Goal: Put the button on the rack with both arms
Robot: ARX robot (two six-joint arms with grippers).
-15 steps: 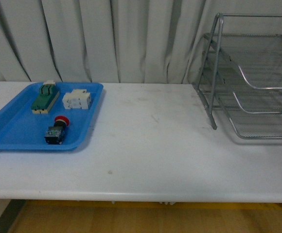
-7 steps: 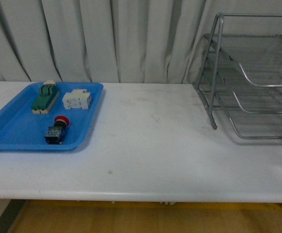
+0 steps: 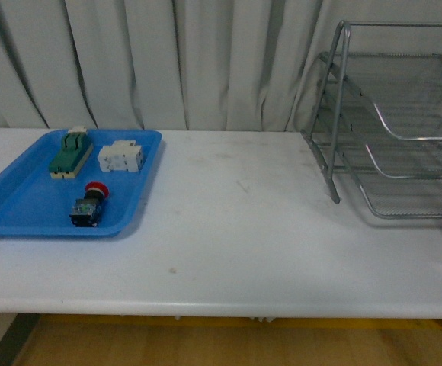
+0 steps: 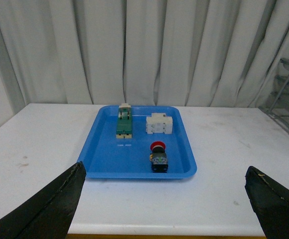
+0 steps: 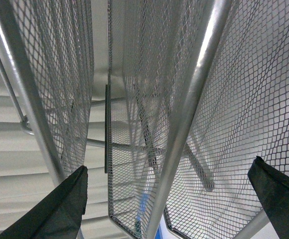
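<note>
Over on the left side of the counter (image 3: 236,229), the button (image 3: 89,203) lies in the blue tray (image 3: 23,202), red cap toward the back, near the tray's front rim and well apart from the rack (image 3: 404,191) at the far right. My left fingers (image 4: 50,209) are spread wide and hold nothing; the wrist camera looks straight at the tray from short of it. My right fingers (image 5: 50,209) are also spread and empty, pushed up close against the rack's mesh. I judge the job has barely begun, with my right fingers closing on the rack first. I would bring the left arm down over the black body, not the rounded cap, which could slip, and close across its flat sides. The white block (image 3: 121,156) and the green-and-cream switch (image 3: 71,152) sit farther back, so I would approach from the front rim to avoid nudging them. The right arm should come off the mesh before any handover. The counter is plain white with a few scuffs, a pale pleated curtain (image 3: 168,61) hangs behind, and a wooden floor (image 3: 206,343) shows below.
</note>
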